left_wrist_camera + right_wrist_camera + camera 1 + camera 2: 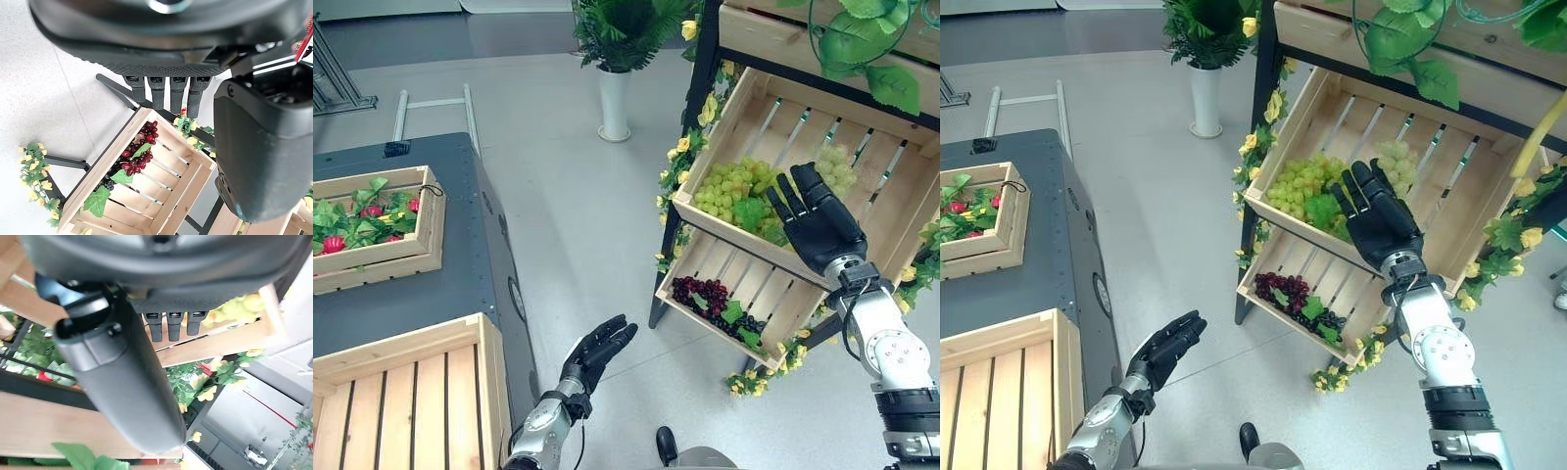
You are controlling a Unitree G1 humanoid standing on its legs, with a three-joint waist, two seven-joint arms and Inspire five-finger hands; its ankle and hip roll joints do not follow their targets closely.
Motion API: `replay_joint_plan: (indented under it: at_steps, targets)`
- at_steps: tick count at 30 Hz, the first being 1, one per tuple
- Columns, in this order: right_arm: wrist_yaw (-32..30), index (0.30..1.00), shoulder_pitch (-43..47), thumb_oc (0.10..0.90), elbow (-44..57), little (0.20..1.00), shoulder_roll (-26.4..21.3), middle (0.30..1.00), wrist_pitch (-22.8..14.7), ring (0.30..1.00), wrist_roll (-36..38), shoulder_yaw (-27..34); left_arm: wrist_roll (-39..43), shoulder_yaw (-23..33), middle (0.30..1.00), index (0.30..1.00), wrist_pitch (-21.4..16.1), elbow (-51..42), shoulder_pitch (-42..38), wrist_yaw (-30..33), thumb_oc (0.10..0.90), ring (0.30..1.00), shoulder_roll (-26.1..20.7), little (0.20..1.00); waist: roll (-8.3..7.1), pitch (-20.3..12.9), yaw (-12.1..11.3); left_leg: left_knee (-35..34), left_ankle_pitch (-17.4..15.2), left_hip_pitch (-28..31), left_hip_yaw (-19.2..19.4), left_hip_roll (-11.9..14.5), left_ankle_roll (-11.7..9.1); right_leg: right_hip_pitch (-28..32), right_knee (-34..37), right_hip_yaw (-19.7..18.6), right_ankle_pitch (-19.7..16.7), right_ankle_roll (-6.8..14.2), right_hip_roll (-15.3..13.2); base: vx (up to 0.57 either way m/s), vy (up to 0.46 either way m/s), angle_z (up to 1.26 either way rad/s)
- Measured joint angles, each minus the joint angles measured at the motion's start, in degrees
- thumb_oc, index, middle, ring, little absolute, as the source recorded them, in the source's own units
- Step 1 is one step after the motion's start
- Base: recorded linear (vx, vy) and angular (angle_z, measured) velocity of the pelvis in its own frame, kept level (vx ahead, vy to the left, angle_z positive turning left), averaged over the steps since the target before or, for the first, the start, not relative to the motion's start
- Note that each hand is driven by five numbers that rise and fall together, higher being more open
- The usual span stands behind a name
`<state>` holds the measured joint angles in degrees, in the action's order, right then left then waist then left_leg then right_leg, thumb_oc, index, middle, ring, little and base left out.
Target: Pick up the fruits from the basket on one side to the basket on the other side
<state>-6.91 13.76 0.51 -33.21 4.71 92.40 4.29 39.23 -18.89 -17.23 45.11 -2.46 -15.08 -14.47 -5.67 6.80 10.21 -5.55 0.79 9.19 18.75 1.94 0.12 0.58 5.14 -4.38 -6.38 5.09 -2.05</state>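
Note:
Green grapes (732, 188) with a leaf lie in the upper slatted crate (891, 191) of the rack on my right. Dark red and black grapes (715, 302) lie in the lower crate (781, 311), also seen as grapes (139, 149) in the left wrist view. My right hand (818, 220) hovers over the upper crate beside the green grapes, its fingers straight and holding nothing. My left hand (595, 352) hangs open above table height between the table and the rack. An empty wooden crate (411, 377) sits at the near left.
A dark table (470, 255) on the left carries a small wooden box (421, 245) of leaves and red fruit. A white vase with a green plant (614, 98) stands on the floor behind. Yellow flowers and leaves trim the rack (680, 147).

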Motion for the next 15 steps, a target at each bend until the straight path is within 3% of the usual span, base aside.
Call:
replay_joint_plan:
  at_steps: [4, 11, 15]
  targets:
    - [0.5, 0.9, 0.5, 0.8, 0.0, 0.9, 0.4, 0.9, -0.4, 0.9, 0.6, 0.0, 0.0, -0.5, 0.9, 0.9, 0.0, 0.0, 0.0, 0.0, 0.8, 0.9, 0.2, 0.9, 0.64, -0.4, -0.3, 0.0, 0.0, -0.1, -0.4, 0.0, 0.0, 0.0, 0.0, 0.2, 0.1, -0.1, 0.0, 0.0, 0.0, 0.04]
    - [3.1, 0.9, 0.6, 0.8, 5.0, 0.9, 7.1, 0.9, -6.3, 0.9, 10.3, -0.1, 0.0, -0.5, 0.9, 0.9, 0.0, 0.0, 0.0, -0.2, 0.8, 0.9, 0.9, 0.9, 1.72, -1.0, -0.6, 0.0, 0.0, -0.2, -0.9, 0.0, 0.0, 0.1, 0.0, 0.4, 0.1, -0.1, 0.0, 0.0, 0.002, 0.03]
    - [4.1, 0.9, 0.8, 0.8, 8.1, 0.9, 8.6, 0.9, -6.2, 0.9, 11.7, -0.2, -0.1, -0.6, 0.9, 0.9, 0.0, 0.0, 0.0, -0.3, 0.8, 0.9, 1.4, 0.9, 1.87, -1.1, -1.4, 0.0, 0.0, 0.0, -1.0, 0.0, 0.0, 0.4, 0.0, 0.4, 0.1, -0.1, 0.0, 0.0, 0.0, 0.0]
